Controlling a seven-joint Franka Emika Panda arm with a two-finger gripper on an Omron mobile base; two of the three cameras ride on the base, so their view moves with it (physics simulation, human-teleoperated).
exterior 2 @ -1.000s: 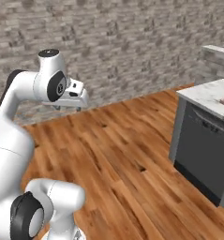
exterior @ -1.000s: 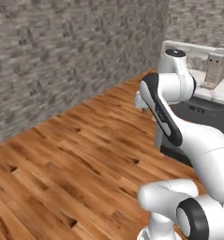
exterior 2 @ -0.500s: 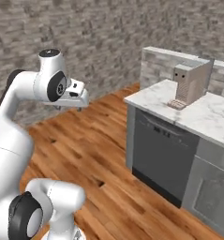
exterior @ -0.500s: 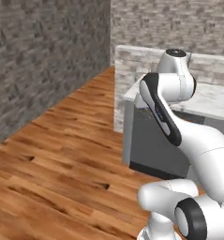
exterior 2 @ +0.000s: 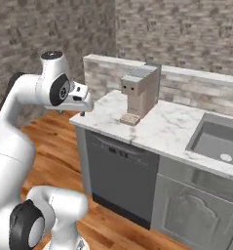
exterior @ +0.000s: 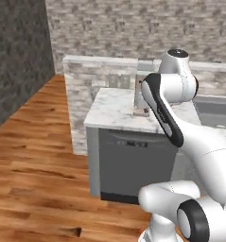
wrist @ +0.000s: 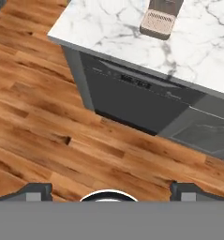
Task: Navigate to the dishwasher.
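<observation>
The dishwasher stands right in front of me under the marble counter. It has a flat dark grey front and a narrow control strip along its top edge. From the right it appears as the dark panel at the counter's left end, and the hand view looks down on its front. My gripper hangs in the air above the floor, just left of the counter's corner. Its fingertips stand far apart, so it is open with nothing held.
A beige coffee machine stands on the counter above the dishwasher. A sink is set into the counter to the right, over a lighter grey cabinet door. Wood floor stretches to the left. Stone walls stand behind.
The whole picture has swung: my base has turned and driven, bringing the counter and dishwasher from the right edge to straight ahead and closer. The arm keeps the same pose.
</observation>
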